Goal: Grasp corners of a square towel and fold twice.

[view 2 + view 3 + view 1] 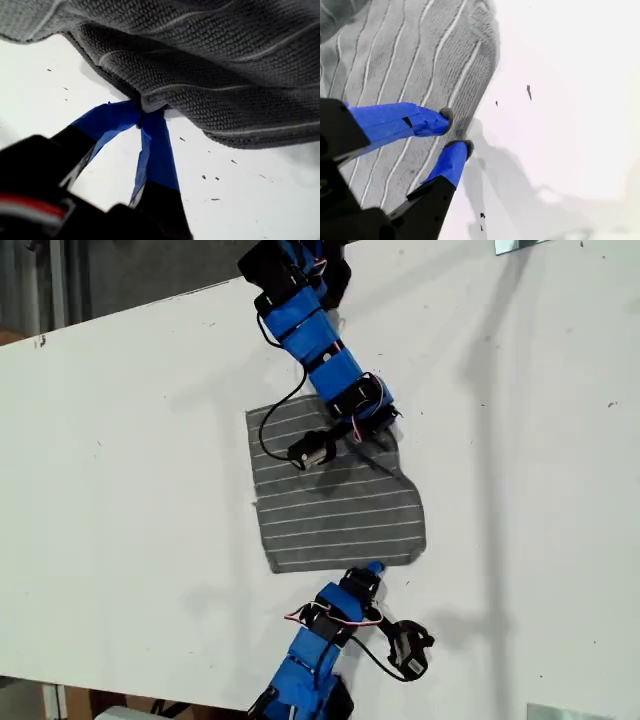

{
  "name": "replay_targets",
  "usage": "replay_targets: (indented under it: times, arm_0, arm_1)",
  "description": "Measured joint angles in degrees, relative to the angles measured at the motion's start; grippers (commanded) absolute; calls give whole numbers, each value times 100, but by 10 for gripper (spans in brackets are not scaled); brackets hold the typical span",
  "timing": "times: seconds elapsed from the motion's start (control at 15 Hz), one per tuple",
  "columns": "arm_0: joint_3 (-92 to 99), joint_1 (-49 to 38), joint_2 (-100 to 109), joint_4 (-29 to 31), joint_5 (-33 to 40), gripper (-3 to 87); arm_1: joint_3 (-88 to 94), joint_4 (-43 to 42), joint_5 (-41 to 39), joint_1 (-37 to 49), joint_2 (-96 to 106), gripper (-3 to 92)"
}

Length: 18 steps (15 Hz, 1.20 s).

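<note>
The towel point(335, 495) is lying on the white tabletop point(120, 490), near the middle of the exterior view. My first gripper point(141, 119) is pinching the towel's edge, its jaws closed on a fold of cloth. My second gripper point(454, 131) is hovering over another edge, its jaws slightly apart and holding nothing I can see.

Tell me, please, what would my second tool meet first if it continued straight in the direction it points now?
Most likely the towel. My second tool, jaws slightly apart, points at the striped cloth just inside its edge, beside the bare table. I cannot tell whether the tips already touch it.
</note>
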Motion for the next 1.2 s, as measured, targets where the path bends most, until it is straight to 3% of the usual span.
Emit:
replay_targets:
  times: [0.33,0.73,1.0,1.2]
  arm_0:
    - [-2329,694,-1731,817,35,139]
    - [-2944,773,-1907,826,677,179]
    - [-2145,659,-1802,-290,914,184]
    - [-369,598,-694,-1696,800,200]
  arm_1:
    - [0,0,0,-35,0,-1]
    - [-9,-9,0,-53,-44,-1]
    - [-44,-18,0,-62,-88,-1]
    - [-44,-62,0,-97,-114,-1]
